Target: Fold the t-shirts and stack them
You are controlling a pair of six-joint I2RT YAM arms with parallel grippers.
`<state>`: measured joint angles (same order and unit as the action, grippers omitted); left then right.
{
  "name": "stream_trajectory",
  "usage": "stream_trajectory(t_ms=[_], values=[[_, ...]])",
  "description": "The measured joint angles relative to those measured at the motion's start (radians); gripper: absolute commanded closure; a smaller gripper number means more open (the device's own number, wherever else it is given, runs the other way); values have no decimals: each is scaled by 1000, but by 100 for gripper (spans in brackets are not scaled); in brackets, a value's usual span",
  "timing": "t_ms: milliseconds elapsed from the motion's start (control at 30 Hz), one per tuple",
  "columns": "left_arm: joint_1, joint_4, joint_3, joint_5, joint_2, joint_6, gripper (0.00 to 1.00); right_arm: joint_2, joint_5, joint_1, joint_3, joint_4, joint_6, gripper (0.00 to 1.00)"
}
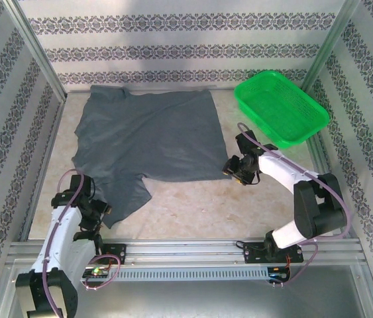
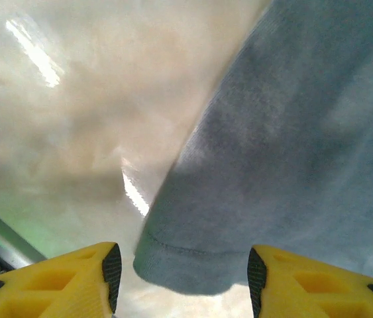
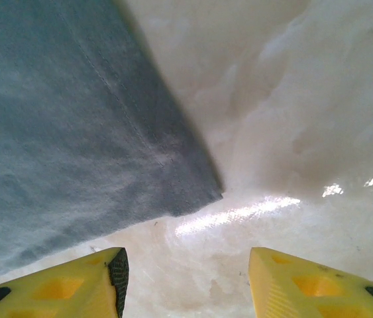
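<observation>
A dark slate-grey t-shirt (image 1: 146,136) lies spread flat on the pale table, its collar end to the left and a sleeve (image 1: 121,195) hanging toward the near left. My left gripper (image 1: 99,222) is open just below that sleeve; the hemmed sleeve end (image 2: 193,262) lies between its yellow fingers (image 2: 73,278) without being pinched. My right gripper (image 1: 234,167) is open beside the shirt's near right corner (image 3: 196,192), which lies just ahead of the jaws; bare table shows between the fingers (image 3: 292,281).
A green mesh basket (image 1: 280,106) stands at the back right, close behind the right arm. Patterned walls enclose the table on three sides. An aluminium rail (image 1: 193,255) runs along the near edge. Bare table (image 1: 199,205) lies between the arms.
</observation>
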<state>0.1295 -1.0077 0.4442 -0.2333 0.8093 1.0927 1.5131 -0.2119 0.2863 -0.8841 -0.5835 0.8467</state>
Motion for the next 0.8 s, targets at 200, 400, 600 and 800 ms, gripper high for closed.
stream_trajectory(t_ms=[200, 400, 600, 800], values=[[-80, 76, -53, 0, 94, 101, 68, 59, -2, 0, 3, 16, 22, 49], [-104, 66, -17, 21, 214, 147, 96, 141, -1, 3, -27, 44, 42, 56], [-116, 57, 2, 26, 205, 142, 100, 212, 18, 13, -103, 33, 49, 77], [-124, 108, 31, 18, 109, 140, 100, 234, 66, 13, -131, 33, 55, 100]])
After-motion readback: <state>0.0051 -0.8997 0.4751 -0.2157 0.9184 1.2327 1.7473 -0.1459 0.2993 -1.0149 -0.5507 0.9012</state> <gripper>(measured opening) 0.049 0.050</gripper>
